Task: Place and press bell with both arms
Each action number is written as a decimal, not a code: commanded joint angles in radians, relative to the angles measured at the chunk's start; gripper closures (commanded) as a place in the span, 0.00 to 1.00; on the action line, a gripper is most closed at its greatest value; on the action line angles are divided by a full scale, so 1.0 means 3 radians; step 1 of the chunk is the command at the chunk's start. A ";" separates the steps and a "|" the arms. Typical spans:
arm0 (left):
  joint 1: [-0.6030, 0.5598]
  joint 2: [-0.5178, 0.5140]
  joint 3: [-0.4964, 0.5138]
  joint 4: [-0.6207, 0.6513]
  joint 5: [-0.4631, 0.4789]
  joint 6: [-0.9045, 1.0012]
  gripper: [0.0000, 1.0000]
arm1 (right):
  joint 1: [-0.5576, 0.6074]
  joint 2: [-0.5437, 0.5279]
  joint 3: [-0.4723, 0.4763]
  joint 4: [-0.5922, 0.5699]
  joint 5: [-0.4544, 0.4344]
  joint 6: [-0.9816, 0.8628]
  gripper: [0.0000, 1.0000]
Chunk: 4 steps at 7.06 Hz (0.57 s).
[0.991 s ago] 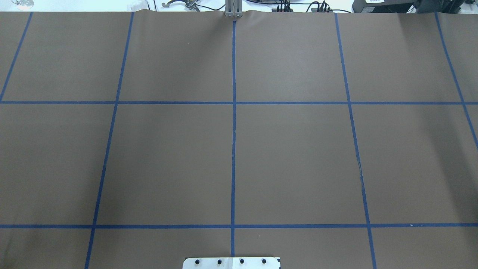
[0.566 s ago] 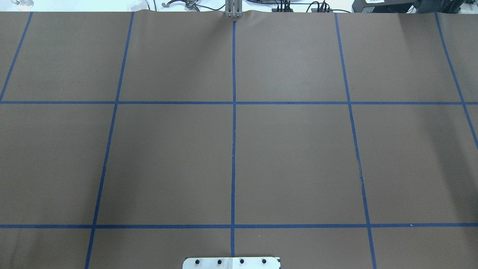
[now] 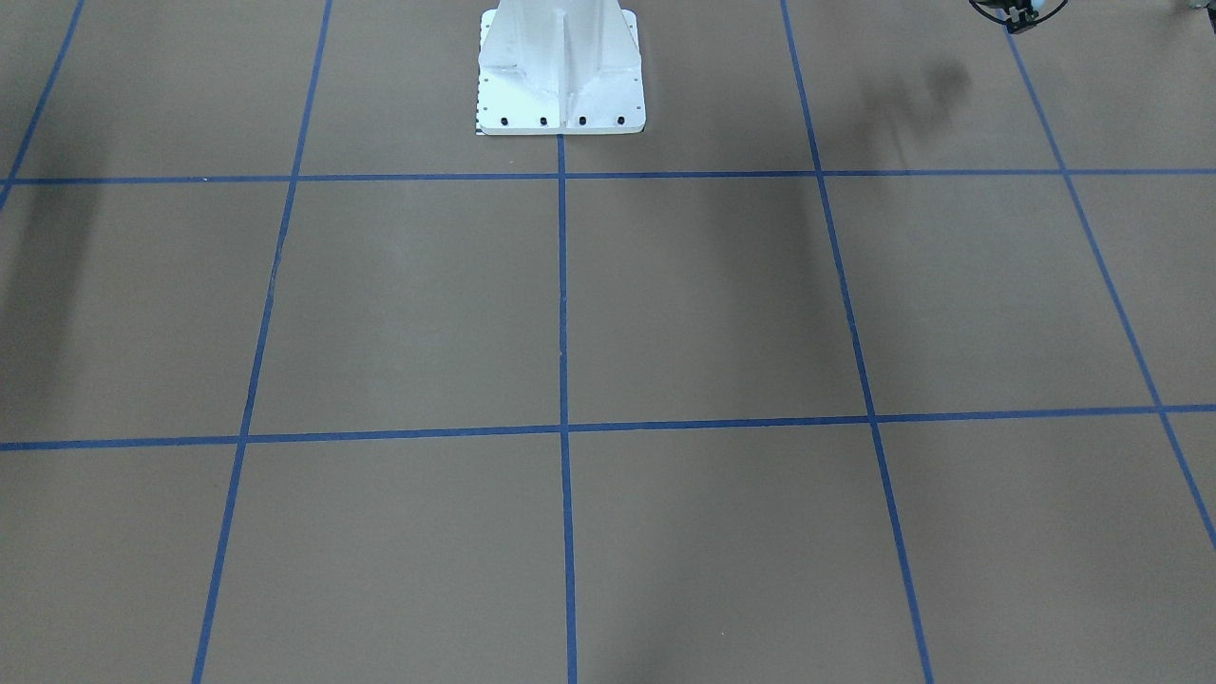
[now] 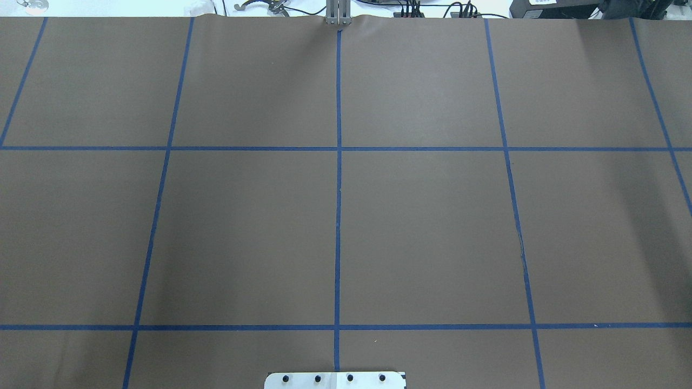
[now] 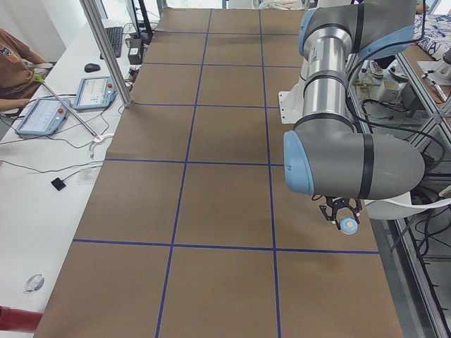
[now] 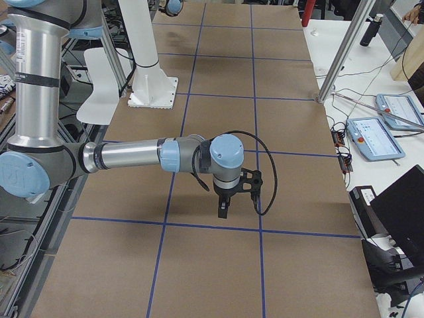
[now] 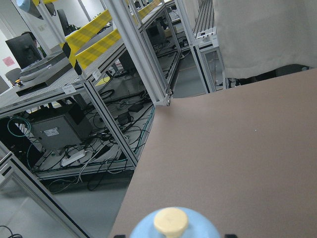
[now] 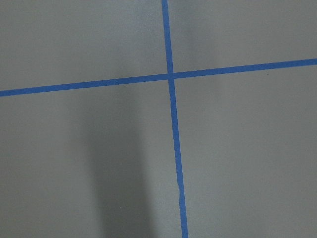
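the brown desk (image 4: 432,227) spreads wide around both arms, ruled by a blue tape grid (image 4: 338,216), with the white pedestal (image 3: 560,76) at the robot-side edge. the left arm (image 5: 345,158) hangs by that edge, towards the robot's left end. the left wrist view shows the desk's rim and the aluminium racks (image 7: 124,64) beyond it. the left gripper (image 5: 343,217) has its jaws clamped on the bell (image 5: 347,224), held above the desk with its cream button (image 7: 171,221) towards the wrist camera. the front-facing view catches only a sliver of this at its top right corner. the right gripper (image 6: 223,213) points down just beside a tape crossing (image 8: 170,76). only the right side view shows it, so we cannot tell how its jaws stand.
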 commanded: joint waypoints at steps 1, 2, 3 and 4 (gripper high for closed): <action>-0.0036 -0.0052 -0.0201 0.0069 0.0030 0.0010 1.00 | 0.0000 -0.0004 0.0000 0.0000 -0.0002 0.0000 0.00; -0.0081 -0.0148 -0.0227 0.0069 0.0193 0.0016 1.00 | 0.0000 0.0001 -0.0005 0.0000 -0.0002 0.0000 0.00; -0.0132 -0.0250 -0.0238 0.0069 0.0250 0.0016 1.00 | 0.0000 0.0001 0.0000 0.0000 -0.0002 0.0000 0.00; -0.0229 -0.0403 -0.0273 0.0079 0.0402 0.0016 1.00 | 0.0000 0.0001 0.0000 0.0000 0.0003 0.0000 0.00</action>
